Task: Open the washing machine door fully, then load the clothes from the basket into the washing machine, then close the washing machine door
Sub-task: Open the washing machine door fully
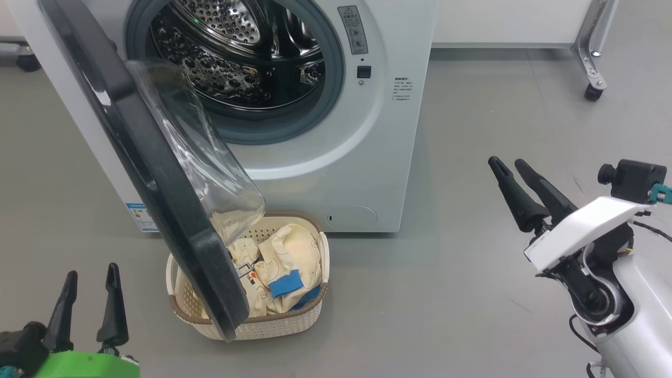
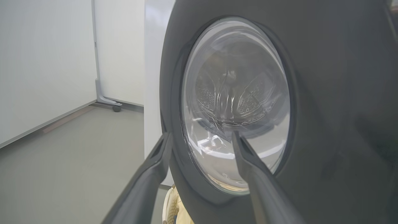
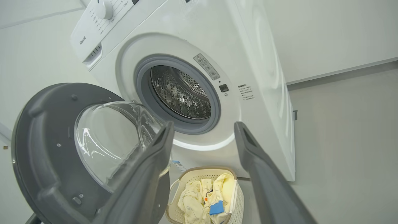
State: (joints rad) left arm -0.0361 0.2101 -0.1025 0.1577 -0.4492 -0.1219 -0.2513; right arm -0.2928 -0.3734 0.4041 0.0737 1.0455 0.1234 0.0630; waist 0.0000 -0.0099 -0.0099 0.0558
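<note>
The white washing machine (image 1: 336, 173) stands ahead with its steel drum (image 1: 236, 52) exposed. Its black washing machine door (image 1: 152, 173) hangs partly swung out to the left, the glass bowl (image 1: 205, 157) bulging over the basket (image 1: 262, 323). Cream-yellow clothes (image 1: 286, 260) with blue bands lie in the basket on the floor before the machine. My left gripper (image 1: 90, 275) stands open at the lower left, apart from the door's outer face (image 2: 326, 93). Over at the right my right gripper (image 1: 508, 163) is open and empty. The right wrist view holds the door (image 3: 40, 149), basket (image 3: 233, 199) and clothes (image 3: 199, 196).
A grey floor (image 1: 472, 273) spreads to the right of the machine. A wheeled metal frame leg (image 1: 590, 63) stands at the back right, with a white panel behind it. Another castor (image 2: 116, 108) sits by the wall left of the machine.
</note>
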